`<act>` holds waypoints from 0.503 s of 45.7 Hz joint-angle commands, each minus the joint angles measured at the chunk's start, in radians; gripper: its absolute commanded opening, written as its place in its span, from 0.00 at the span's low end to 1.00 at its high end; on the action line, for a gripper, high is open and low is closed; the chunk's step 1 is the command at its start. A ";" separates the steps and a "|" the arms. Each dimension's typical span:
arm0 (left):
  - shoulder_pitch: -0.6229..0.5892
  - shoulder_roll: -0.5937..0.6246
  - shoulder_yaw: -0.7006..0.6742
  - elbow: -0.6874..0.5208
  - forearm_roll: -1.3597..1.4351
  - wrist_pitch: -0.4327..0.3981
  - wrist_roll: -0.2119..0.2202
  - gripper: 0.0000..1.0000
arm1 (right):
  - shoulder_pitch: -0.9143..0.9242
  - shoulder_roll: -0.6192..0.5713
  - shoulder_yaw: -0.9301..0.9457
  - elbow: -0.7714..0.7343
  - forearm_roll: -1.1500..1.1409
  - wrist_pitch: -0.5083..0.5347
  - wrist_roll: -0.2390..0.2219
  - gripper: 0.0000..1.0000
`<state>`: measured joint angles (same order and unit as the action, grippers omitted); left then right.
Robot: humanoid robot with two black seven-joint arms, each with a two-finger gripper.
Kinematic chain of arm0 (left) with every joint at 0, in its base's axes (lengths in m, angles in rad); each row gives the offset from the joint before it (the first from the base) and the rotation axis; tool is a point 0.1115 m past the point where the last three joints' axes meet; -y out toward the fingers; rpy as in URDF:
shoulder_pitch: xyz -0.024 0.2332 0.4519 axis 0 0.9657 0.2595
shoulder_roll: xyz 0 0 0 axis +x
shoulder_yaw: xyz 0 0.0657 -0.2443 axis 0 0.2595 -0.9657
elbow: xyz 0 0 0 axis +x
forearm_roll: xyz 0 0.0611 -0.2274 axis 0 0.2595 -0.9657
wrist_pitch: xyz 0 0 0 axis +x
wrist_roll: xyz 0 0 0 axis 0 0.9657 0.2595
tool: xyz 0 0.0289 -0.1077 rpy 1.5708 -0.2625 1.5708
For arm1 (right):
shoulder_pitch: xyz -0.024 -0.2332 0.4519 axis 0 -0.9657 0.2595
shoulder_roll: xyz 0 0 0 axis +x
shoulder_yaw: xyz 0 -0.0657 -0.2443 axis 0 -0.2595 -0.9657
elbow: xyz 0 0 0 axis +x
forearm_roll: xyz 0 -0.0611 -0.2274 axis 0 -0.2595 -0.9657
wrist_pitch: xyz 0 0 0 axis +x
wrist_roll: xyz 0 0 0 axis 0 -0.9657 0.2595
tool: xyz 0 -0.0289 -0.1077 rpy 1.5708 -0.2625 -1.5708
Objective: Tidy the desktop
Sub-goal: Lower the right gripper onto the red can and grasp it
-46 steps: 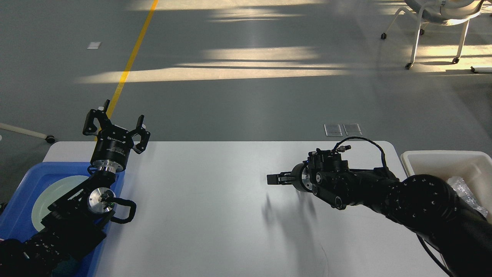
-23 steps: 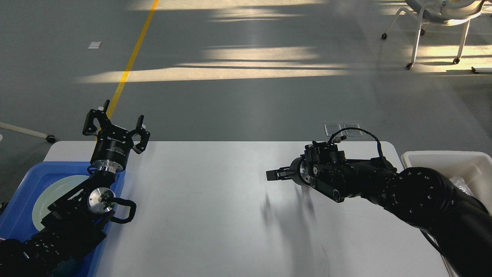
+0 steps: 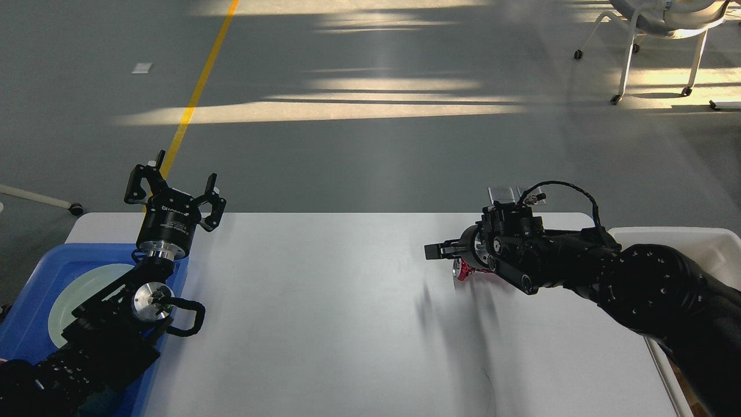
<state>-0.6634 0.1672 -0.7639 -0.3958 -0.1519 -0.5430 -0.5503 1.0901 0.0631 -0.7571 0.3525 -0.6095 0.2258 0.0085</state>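
Observation:
The white desktop (image 3: pixel 324 313) fills the lower part of the head view. My left gripper (image 3: pixel 173 184) is open and empty, pointing up above the desktop's far left corner. My right gripper (image 3: pixel 434 251) points left, low over the right half of the desktop. Its fingers show as one dark bar, so I cannot tell them apart. A small red and silver thing (image 3: pixel 462 270) lies on the desktop just under my right wrist, partly hidden by the arm.
A blue rimmed tray (image 3: pixel 29 272) with a pale round plate (image 3: pixel 72 292) sits at the left edge, under my left arm. An off-white bin (image 3: pixel 671 236) stands at the right edge, mostly hidden by my right arm. A chair (image 3: pixel 654 35) stands on the floor far right.
My right arm has moved right and a little toward the far edge, uncovering the small red thing under its wrist. My left arm has not moved.

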 commanded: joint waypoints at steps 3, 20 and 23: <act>-0.001 0.000 0.000 0.000 0.000 0.000 0.000 0.96 | -0.056 0.009 -0.005 -0.044 0.000 -0.014 -0.012 0.92; 0.001 0.000 0.000 0.000 0.000 0.000 0.000 0.96 | -0.087 0.009 0.001 -0.044 0.004 -0.042 -0.015 0.49; -0.001 0.000 0.000 0.000 0.000 0.000 0.000 0.96 | -0.091 0.009 -0.002 -0.044 0.019 -0.049 -0.013 0.44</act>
<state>-0.6635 0.1672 -0.7639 -0.3958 -0.1519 -0.5430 -0.5504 1.0044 0.0721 -0.7569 0.3082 -0.6073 0.1846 -0.0062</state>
